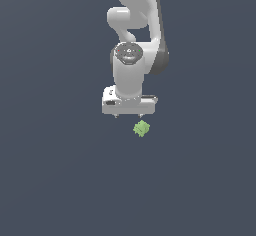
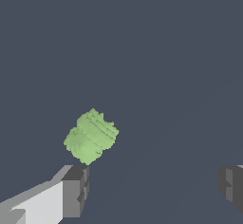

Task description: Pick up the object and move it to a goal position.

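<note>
No writing or brand mark shows anywhere on the white arm (image 1: 136, 35) or its pincer (image 1: 128, 115); the only markings I can make out are a few small spots, one red and one green, on the dark round cap at the wrist joint, too small to read as anything. The pincer hangs pointing down with its two short fingers set wide apart, nothing between them. In the wrist view one dark finger pad (image 2: 76, 190) sits at one side of the picture and the other pad at the far side, with bare surface filling the gap. The light-green lump (image 1: 141, 128) lies just beyond the pincer's tips, off toward the exterior view's right of the pincer's middle and not touching it. In the wrist view it sits close above the nearer finger pad rather than centred in the gap. All round the pincer the dark slate-blue tabletop (image 1: 55, 180) runs plain and flat to the picture's borders, with no edge in sight. The lump (image 2: 91, 136) itself is tiny against the pincer, a pale leaf green, blocky and irregular, with stepped ridges along one face, bumpy corners, and tilted so one corner points up.
</note>
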`<state>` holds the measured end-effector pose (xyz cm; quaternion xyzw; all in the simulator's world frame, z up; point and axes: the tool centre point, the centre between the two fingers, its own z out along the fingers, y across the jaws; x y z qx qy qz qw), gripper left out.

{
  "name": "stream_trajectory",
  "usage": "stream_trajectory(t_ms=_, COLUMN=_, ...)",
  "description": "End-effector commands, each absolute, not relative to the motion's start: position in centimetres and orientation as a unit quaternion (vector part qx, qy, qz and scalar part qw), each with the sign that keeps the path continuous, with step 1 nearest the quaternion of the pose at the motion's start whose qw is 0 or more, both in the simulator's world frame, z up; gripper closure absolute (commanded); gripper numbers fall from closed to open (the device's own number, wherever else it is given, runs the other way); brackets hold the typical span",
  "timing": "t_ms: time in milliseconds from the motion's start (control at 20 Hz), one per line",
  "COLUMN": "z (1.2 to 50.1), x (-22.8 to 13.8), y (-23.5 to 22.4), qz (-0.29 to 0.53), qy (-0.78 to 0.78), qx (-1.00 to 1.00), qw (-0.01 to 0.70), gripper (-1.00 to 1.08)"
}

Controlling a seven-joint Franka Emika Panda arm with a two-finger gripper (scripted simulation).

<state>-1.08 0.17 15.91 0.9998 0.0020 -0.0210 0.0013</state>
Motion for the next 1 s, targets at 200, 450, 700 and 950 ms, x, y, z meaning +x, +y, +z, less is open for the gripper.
stream_trajectory(t_ms=200, z=15.6, x=-1.3, y=-0.6, qz=-0.026, qy=-0.009, qx=1.0, qw=0.003, gripper=-0.92)
stream_trajectory(t_ms=450, z=15.1, x=-1.8, y=-2.4, qz=-0.039, qy=-0.03, qx=0.999, qw=0.007, gripper=-0.92)
stream_trajectory(t_ms=700, z=15.1, x=-1.8, y=-2.4, qz=-0.039, qy=-0.03, qx=0.999, qw=0.007, gripper=-0.92)
stream_trajectory(t_ms=950, z=14.8, x=-1.8, y=-2.0, qz=-0.038, qy=-0.042, qx=0.998, qw=0.007, gripper=-0.92)
